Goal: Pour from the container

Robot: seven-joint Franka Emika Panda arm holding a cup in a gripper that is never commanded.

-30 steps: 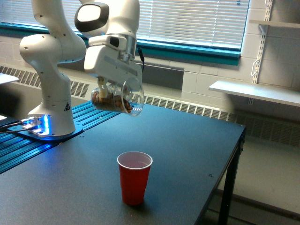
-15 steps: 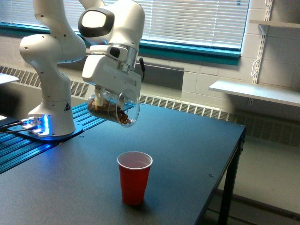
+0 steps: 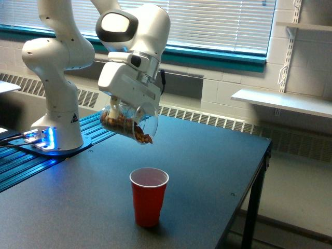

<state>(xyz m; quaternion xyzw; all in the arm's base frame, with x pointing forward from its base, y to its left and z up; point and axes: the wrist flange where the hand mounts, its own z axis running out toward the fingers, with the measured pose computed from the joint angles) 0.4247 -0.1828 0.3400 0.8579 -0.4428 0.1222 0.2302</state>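
The white arm's gripper (image 3: 120,108) is clamped on the container (image 3: 128,123), a clear cup held in the air above the dark table (image 3: 207,166) and tipped so that its open mouth points down and toward the exterior view's right. Brown nut-like pieces (image 3: 120,123) show through its wall, lying along the lower side and crowding at the lip, where a few sit right at the rim (whether any has left the cup cannot be told). The container hangs up and slightly toward the exterior view's left of the red cup (image 3: 149,196), well apart from it, with its mouth not quite over the red cup's opening. The red cup stands upright on the table near the front, its inside pale pink at the rim. The arm's base (image 3: 56,124) stands at the exterior view's left on a round plate beside a blue-lit block (image 3: 41,139) on a ribbed blue strip. Behind the table runs a wall with a radiator grille, a teal sill and closed window blinds (image 3: 218,23), and a white shelf (image 3: 282,101) juts out at the exterior view's right
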